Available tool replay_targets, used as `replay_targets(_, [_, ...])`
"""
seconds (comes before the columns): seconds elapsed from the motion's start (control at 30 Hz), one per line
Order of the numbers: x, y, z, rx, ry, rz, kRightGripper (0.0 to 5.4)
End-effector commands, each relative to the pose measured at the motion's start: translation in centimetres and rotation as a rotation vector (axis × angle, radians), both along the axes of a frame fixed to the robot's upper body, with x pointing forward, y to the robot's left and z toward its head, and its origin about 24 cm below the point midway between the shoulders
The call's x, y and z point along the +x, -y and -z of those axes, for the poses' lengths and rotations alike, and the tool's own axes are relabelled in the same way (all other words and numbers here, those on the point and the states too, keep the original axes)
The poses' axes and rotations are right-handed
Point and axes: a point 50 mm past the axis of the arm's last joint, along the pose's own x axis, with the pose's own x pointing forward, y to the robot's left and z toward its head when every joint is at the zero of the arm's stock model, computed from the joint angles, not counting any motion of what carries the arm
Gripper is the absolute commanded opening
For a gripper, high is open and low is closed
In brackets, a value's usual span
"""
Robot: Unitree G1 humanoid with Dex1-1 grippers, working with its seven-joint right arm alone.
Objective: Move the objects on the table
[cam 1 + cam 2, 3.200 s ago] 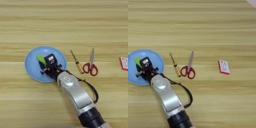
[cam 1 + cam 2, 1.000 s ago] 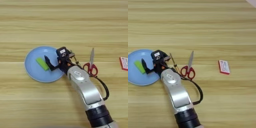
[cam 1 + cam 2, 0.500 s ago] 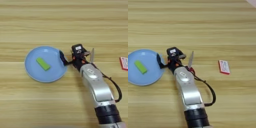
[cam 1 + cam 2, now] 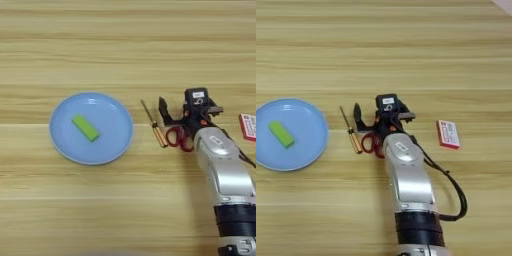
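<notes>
- The round light-blue plate (image 4: 91, 128) lies flat on the worktop (image 4: 125, 45), at about nine o'clock from the middle of the left eye view. It has a shallow raised rim.
- A small green rectangular block (image 4: 85, 128) lies inside the plate near its centre, its long side running from ten o'clock to four o'clock.
- The thin yellow-handled screwdriver (image 4: 154, 131) lies just beside the plate at its three o'clock side — bare shaft toward eleven o'clock, handle toward five o'clock.
- The red-handled scissors (image 4: 372, 143) lie next to the screwdriver; only the red loops show, the blades being hidden under the arm.
- The small red-and-white flat box (image 4: 448, 134) lies flat, well apart from the scissors at their three o'clock.
- The tool (image 4: 185, 111) hangs over the scissors with its two black fingers spread wide and nothing between them; one finger (image 4: 163, 111) stands near the screwdriver's handle.
- The right eye view shows the whole box — in the left eye view the picture's edge cuts it, while the plate is whole there and cut in the right eye view.
</notes>
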Motion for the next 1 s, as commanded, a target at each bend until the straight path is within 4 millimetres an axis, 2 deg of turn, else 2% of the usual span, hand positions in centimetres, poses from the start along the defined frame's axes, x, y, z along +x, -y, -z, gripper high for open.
replay_targets(0.03, [1.4, 2.0, -3.6, -0.046, 0.158, 0.05, 5.36])
replay_targets(0.53, [0.3, 8.6, -3.9, -0.121, 0.149, 0.252, 5.36])
replay_targets(1.0, [-0.7, 10.6, -1.6, -0.106, 0.028, 0.324, 5.36])
